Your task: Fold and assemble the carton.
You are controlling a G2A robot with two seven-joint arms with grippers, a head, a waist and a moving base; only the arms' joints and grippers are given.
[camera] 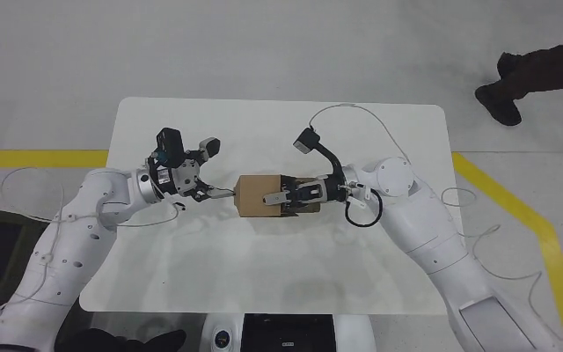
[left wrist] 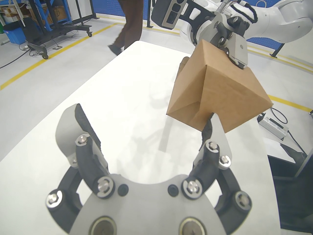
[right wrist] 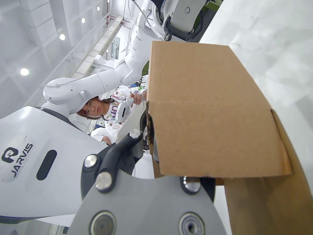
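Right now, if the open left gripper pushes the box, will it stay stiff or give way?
The box looks like thin cardboard with a loose flap, so its walls probably flex. It seems light: the right gripper holds it up by one wall.

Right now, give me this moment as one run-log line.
carton: tilted, held over table | right end effector: shut on carton | left end effector: open, one fingertip at carton's opposite end

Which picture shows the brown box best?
The left wrist view. There the carton shows almost whole, with several faces and a folded end. The top view shows it small, from above. The right wrist view shows one side very close, cut off at the picture's edge.
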